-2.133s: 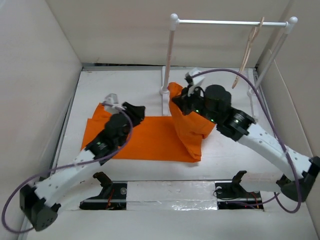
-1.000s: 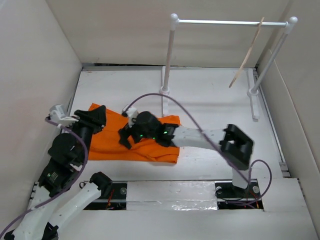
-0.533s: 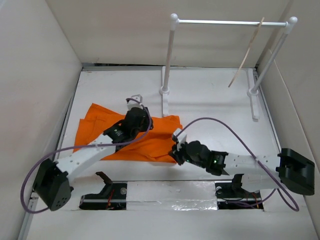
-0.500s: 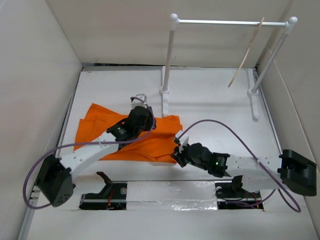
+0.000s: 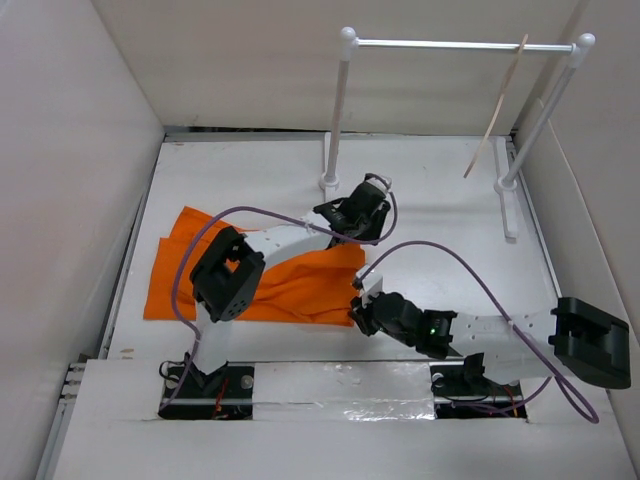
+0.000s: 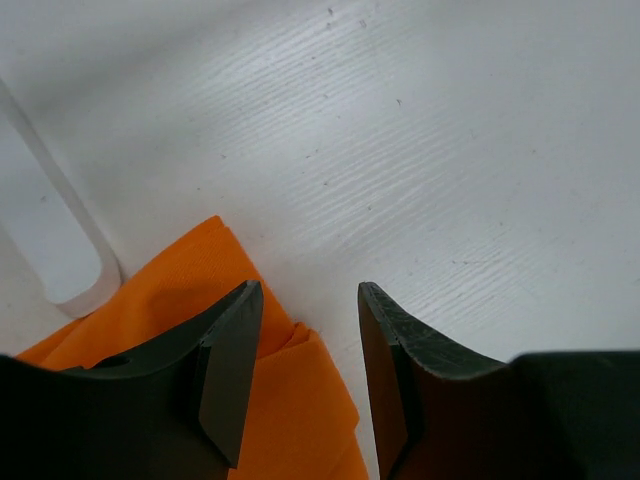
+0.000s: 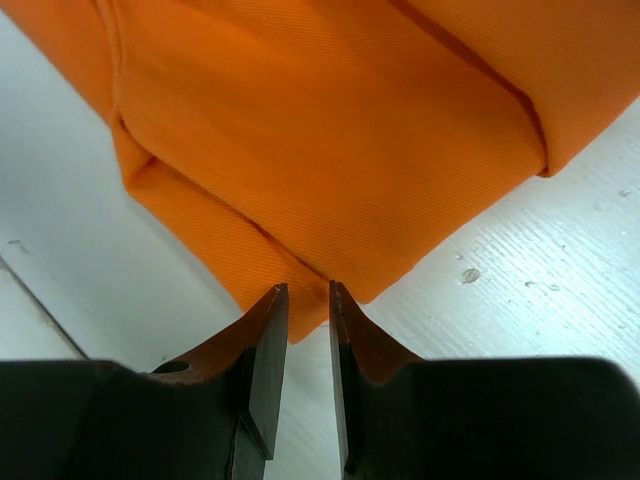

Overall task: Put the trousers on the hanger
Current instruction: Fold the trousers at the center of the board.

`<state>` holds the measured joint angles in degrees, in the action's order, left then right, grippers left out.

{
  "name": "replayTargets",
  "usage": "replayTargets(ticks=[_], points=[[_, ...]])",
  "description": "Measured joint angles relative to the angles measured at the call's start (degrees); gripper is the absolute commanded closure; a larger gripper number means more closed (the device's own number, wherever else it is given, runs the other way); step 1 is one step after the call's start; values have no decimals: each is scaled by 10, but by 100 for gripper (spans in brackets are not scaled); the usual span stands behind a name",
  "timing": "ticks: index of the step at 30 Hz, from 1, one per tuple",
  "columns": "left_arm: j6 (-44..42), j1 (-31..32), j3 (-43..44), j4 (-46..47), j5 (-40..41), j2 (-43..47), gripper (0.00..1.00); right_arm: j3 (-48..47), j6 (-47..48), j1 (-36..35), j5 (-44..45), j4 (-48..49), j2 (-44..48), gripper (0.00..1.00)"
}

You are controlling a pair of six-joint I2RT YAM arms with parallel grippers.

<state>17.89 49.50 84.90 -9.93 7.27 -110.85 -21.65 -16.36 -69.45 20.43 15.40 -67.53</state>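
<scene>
Trousers lie flat on our worktop, left of centre. Our left pincer gapes above their corner; our right pincer, fingers nearly together, noses their lower-right corner, grip uncertain.

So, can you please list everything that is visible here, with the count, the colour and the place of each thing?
trousers: one, bright orange, lying crumpled and partly folded on the table, left of centre.
hanger: one, thin beige, hanging tilted from the rod at the far right.
rack: one, white posts with a metal rod, at the far side of the table.
table: one, white, under everything.
left hand: one, black, open, over the far right corner of the trousers, near the rack's left foot.
right hand: one, black, nearly shut, at the near right corner of the trousers; a grip on the cloth cannot be confirmed.
</scene>
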Motion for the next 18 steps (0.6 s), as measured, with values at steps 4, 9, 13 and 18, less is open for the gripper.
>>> replayTargets(ticks=[4,9,13,18], points=[[-24,4,33,-28,-14,-46,59,-1,1,2,17,0,-2,74],[-40,2,51,-54,-23,-66,60,-9,3,14,21,2,-29,74],[-51,3,55,-62,-24,-67,63,-12,3,24,19,6,-62,78],[-63,3,56,-71,-27,-72,79,-12,1,24,22,13,-67,100]])
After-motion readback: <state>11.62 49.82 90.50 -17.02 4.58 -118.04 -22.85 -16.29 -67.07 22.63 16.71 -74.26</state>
